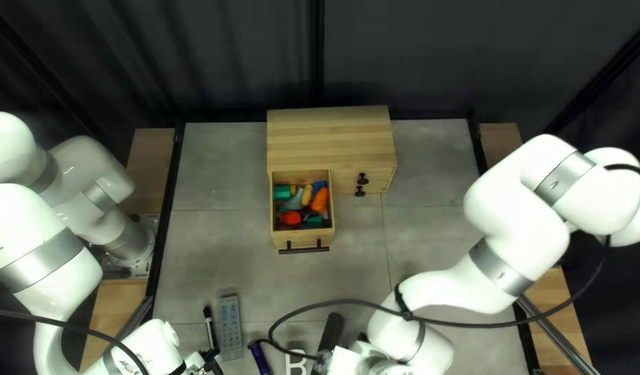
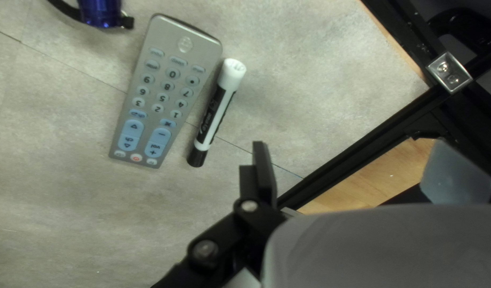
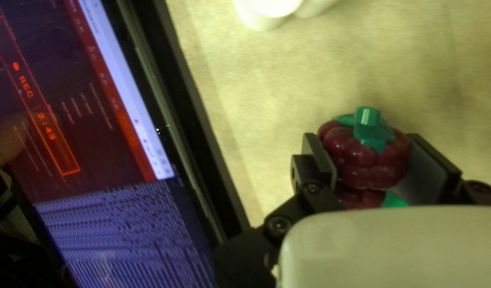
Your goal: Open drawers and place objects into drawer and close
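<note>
Logged toy berry (image 3: 357,168) in grasp, drawer (image 1: 302,238) open.
Top left view: saw drawer pulled out of cabinet (image 1: 330,142), well stocked with small coloured toys (image 1: 320,200); found left gripper (image 1: 210,355) near marker (image 1: 211,329) and remote (image 1: 230,328); could not make out berry. Left wrist view: saw marker just beside remote, dark-and-white barrel far plainer than from above; read jaws as released, holding nothing. Right wrist view: found berry, hidden from both other views, clenched between jaws of right gripper (image 3: 362,141), with green stem (image 3: 367,118) free. Judged light, stiff plastic, hardly fragile, but slick and apt to roll; favoured level squeeze across widest lobes, clear of stem. Noted screen (image 3: 112,133) beside gripper, unseen in top left view; found no drawer here.
</note>
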Controlling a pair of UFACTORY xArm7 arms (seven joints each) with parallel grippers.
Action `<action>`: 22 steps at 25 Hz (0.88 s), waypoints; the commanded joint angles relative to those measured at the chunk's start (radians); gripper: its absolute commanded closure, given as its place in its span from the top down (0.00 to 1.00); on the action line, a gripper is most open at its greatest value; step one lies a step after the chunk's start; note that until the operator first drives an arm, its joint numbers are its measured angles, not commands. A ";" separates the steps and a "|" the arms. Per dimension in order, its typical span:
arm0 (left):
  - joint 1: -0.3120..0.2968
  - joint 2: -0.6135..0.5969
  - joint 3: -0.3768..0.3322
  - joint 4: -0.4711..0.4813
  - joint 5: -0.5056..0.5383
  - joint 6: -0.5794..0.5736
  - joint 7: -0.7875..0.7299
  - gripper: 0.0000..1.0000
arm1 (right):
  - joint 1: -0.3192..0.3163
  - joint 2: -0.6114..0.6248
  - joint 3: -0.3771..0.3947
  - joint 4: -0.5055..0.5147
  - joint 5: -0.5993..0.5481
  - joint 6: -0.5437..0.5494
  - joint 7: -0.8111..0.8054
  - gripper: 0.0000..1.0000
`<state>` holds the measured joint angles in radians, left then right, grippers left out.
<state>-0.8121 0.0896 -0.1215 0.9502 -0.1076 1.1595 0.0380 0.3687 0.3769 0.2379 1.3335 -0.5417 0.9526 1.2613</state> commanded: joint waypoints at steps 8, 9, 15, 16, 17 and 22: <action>0.000 0.000 0.000 0.000 0.000 0.000 0.000 1.00 | -0.105 -0.311 -0.079 -0.053 -0.010 0.257 -0.348 0.04; 0.000 0.000 0.000 0.000 0.000 0.000 0.000 1.00 | -0.112 -0.311 -0.085 -0.055 -0.015 0.251 -0.360 0.04; 0.000 0.000 0.000 0.000 0.000 0.000 0.000 1.00 | -0.199 -0.252 -0.158 -0.053 -0.068 0.119 -0.472 0.03; 0.000 0.000 0.000 0.000 0.000 0.000 0.000 1.00 | -0.210 -0.238 -0.167 -0.048 -0.075 0.100 -0.483 0.04; 0.000 0.000 0.000 0.000 0.000 0.000 0.000 1.00 | -0.226 -0.221 -0.180 -0.047 -0.091 0.064 -0.497 0.04; 0.000 0.000 0.000 0.000 0.000 0.000 0.000 1.00 | -0.267 -0.166 -0.217 -0.044 -0.147 -0.051 -0.513 0.04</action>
<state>-0.8121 0.0896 -0.1215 0.9502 -0.1076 1.1595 0.0380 0.1244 0.1783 0.0416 1.2844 -0.6597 0.9543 0.7581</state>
